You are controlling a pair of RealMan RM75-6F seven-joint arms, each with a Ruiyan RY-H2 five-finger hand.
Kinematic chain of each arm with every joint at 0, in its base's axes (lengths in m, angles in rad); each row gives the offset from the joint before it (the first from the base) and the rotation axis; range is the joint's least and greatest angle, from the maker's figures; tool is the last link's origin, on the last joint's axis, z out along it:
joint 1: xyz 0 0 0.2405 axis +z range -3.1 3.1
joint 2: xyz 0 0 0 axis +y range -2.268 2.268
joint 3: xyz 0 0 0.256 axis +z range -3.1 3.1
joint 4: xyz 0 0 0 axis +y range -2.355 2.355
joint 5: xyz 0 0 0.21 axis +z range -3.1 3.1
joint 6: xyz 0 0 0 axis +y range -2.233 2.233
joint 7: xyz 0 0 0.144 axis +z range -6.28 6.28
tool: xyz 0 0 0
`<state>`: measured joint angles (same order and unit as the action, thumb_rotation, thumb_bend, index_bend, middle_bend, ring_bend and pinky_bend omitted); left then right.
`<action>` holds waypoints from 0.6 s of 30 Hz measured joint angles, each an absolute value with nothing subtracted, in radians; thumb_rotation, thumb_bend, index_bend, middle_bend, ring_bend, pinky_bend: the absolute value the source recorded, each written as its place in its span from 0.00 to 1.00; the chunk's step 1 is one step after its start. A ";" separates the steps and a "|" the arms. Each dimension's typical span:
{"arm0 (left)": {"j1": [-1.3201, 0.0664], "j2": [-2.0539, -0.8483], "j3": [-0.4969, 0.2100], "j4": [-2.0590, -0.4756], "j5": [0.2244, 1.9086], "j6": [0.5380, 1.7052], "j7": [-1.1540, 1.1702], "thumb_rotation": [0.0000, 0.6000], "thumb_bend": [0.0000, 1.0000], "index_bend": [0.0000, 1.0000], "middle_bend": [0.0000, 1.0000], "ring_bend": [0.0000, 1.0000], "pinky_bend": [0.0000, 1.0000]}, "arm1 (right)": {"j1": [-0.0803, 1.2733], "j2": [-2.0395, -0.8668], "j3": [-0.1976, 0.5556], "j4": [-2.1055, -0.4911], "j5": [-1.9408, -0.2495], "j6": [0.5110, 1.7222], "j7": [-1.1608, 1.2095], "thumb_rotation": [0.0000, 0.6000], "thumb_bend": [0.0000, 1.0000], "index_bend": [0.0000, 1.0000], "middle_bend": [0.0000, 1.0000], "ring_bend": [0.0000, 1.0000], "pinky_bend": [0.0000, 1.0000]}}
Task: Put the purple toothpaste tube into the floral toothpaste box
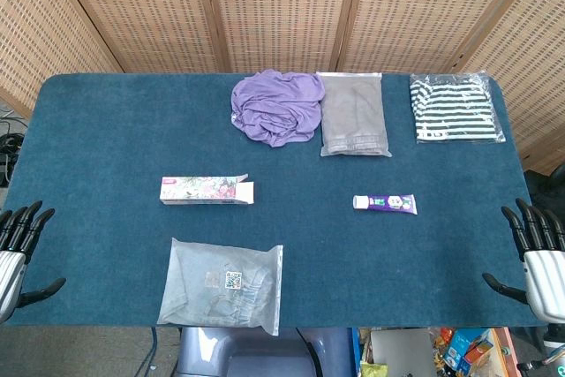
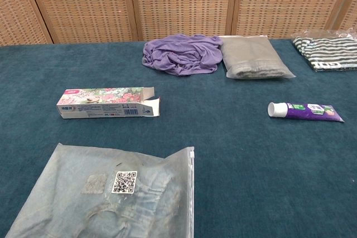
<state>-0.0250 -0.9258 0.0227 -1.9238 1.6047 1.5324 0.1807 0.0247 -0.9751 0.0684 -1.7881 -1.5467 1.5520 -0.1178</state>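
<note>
— Status? Purple toothpaste tube (image 1: 384, 203) lying flat on the table (image 1: 106, 121), right of centre, cap toward the floral toothpaste box (image 1: 207, 191); well apart.

— Hands? Left hand (image 1: 16, 249) and right hand (image 1: 538, 253) at the near corners, spread, holding nothing.

— Advice? Pinch the tube mid-body with the right, steady the box with the left, feed through the open right-end flap.

Purple tube (image 1: 385, 203), floral box (image 1: 207, 191), teal table (image 1: 106, 130), striped garment (image 1: 455, 109).
</note>
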 measured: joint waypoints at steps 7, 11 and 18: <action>-0.031 -0.920 0.012 -1.924 1.582 1.525 0.169 1.00 0.05 0.00 0.00 0.00 0.00 | 0.035 -0.981 0.078 -1.787 -1.520 1.535 -0.131 1.00 0.00 0.00 0.00 0.00 0.00; -0.033 -0.916 0.008 -1.922 1.574 1.522 0.156 1.00 0.04 0.00 0.00 0.00 0.00 | 0.042 -0.985 0.083 -1.786 -1.513 1.527 -0.126 1.00 0.00 0.00 0.00 0.00 0.00; -0.056 -0.924 -0.013 -1.913 1.521 1.484 0.157 1.00 0.04 0.00 0.00 0.00 0.00 | 0.141 -0.990 0.120 -1.762 -1.482 1.383 -0.075 1.00 0.00 0.00 0.00 0.00 0.00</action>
<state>-0.0564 -0.9235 -0.0125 -1.9129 1.5207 1.4836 0.1573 0.1412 -0.9903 0.1201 -1.7618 -1.4824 1.3825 -0.0753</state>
